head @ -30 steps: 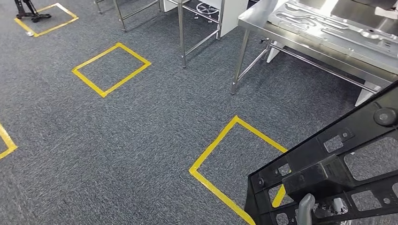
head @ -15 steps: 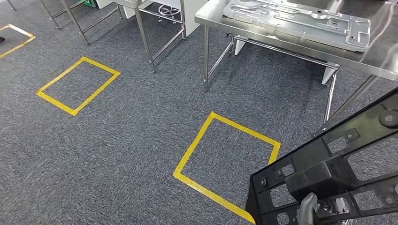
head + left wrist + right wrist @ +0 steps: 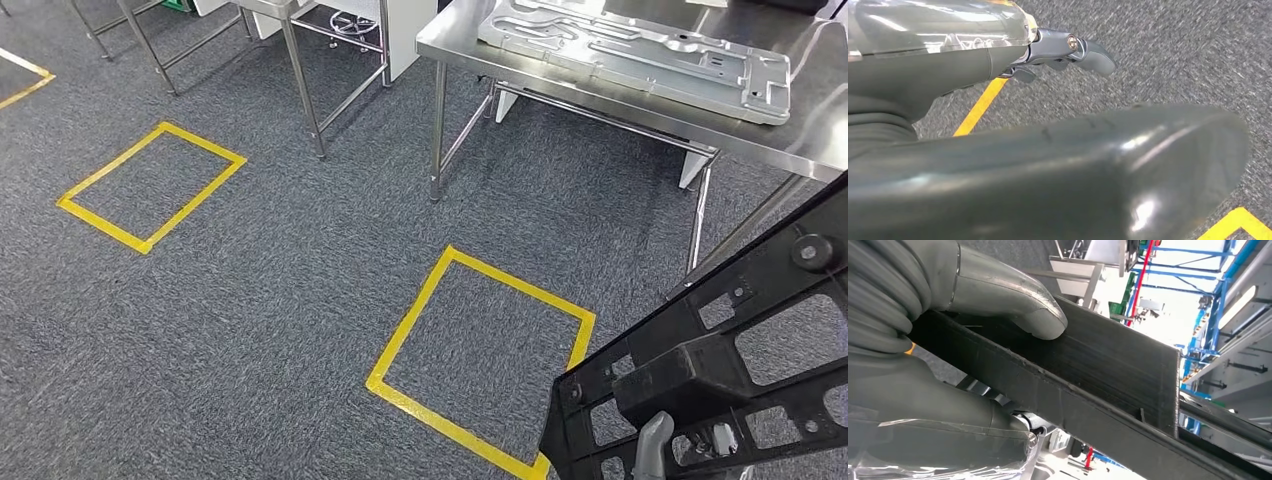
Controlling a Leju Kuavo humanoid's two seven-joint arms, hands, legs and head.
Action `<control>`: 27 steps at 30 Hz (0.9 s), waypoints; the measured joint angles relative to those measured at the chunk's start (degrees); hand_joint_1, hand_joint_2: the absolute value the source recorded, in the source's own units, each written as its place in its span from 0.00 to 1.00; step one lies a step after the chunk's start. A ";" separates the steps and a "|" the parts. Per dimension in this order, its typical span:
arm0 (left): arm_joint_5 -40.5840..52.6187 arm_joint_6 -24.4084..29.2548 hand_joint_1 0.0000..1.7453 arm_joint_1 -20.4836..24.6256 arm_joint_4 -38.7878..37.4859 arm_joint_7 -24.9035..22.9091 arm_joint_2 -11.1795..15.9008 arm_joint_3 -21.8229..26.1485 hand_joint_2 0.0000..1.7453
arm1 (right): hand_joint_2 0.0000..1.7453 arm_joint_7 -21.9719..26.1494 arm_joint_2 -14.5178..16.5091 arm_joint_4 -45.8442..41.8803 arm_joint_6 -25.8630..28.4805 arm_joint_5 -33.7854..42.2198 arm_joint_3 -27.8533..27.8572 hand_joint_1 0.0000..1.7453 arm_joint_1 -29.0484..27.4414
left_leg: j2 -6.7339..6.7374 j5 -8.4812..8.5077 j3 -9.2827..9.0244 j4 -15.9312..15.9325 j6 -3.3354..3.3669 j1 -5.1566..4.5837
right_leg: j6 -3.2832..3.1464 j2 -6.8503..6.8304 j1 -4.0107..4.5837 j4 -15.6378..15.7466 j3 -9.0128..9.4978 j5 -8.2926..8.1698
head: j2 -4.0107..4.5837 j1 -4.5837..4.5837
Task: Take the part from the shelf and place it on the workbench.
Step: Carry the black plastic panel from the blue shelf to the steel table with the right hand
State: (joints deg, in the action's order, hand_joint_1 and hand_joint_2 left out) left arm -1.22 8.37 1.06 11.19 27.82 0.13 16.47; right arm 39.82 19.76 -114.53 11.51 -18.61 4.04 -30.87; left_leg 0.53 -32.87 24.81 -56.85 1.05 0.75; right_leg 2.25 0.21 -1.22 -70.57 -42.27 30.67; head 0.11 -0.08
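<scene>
Black part (image 3: 740,350) is cut off at the frame's corner in head view, w/ most of the right hand (image 3: 948,340) hidden behind it; right wrist view shows thumb pressed on its flat edge, fingers clamped round it. Left hand (image 3: 1068,50) hangs over the carpet, thumb and fingers apart, holding nothing. Grey carpet (image 3: 250,300) w/ yellow tape squares (image 3: 480,350); steel table (image 3: 640,110) ahead carries a silver metal panel (image 3: 640,45).

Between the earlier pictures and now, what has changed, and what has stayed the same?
The camera has turned, so the whole scene shifted: the steel workbench now shows more fully, and the yellow floor squares slid left. The things themselves did not move. The right hand still grips the black part; the left hand still holds nothing.
</scene>
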 joint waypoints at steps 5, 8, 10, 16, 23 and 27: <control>0.09 -0.02 0.00 0.00 0.00 -0.09 0.05 0.33 0.00 | 1.00 -0.03 0.03 0.08 0.04 -0.22 0.01 1.00 0.08 | 0.55 -2.82 -4.30 0.81 -1.89 0.07 | -1.79 -1.32 1.00 8.60 2.61 -6.00 | -0.01 -0.19; 0.21 -0.01 0.00 0.56 0.03 -0.09 -0.02 0.40 0.00 | 1.00 0.02 0.16 -0.11 0.14 -0.25 0.07 1.00 0.14 | 0.41 -0.49 -2.77 -4.69 -2.95 0.34 | -3.48 -0.67 0.94 9.82 5.75 -4.23 | 0.00 -0.24; 0.31 0.01 0.00 0.68 0.04 -0.10 -0.10 0.44 0.00 | 1.00 0.03 0.27 -0.15 0.23 -0.29 0.13 1.00 0.23 | 0.05 -0.50 2.73 -12.67 -3.08 0.47 | -4.13 -0.35 0.86 10.62 8.07 -3.00 | 0.01 -0.46; 0.71 0.05 0.00 -0.28 0.02 -0.15 -0.07 0.58 0.00 | 1.00 -0.02 0.38 -0.15 -1.49 0.81 0.17 1.00 0.42 | -0.72 -5.56 13.35 -12.37 -3.14 0.49 | -3.97 3.16 0.69 11.21 15.03 1.98 | 0.00 -0.64; 1.20 -0.05 0.00 -0.05 0.00 -0.28 -0.26 0.90 0.00 | 1.00 -0.02 0.59 -0.44 -1.41 0.52 0.24 1.00 0.75 | -2.02 5.64 10.47 -4.58 -0.58 0.22 | -1.89 4.36 1.03 7.43 17.52 3.22 | 0.00 -0.60; 1.35 -0.09 0.00 0.04 0.00 -0.26 -0.32 1.03 0.00 | 1.00 -0.04 0.59 -0.59 -1.30 0.02 0.25 1.00 1.00 | -0.64 3.89 7.46 -3.42 0.50 0.01 | -1.05 0.30 1.03 -3.36 8.94 7.59 | 0.00 -0.48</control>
State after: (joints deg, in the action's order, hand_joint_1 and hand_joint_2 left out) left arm 0.13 8.28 1.10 11.19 27.57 -0.19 17.50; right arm 39.78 20.35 -115.12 10.21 -18.59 4.29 -29.88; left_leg -0.10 -28.98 32.27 -60.28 1.56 0.76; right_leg 1.19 0.51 -0.19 -73.93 -33.33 38.26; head 0.11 -0.56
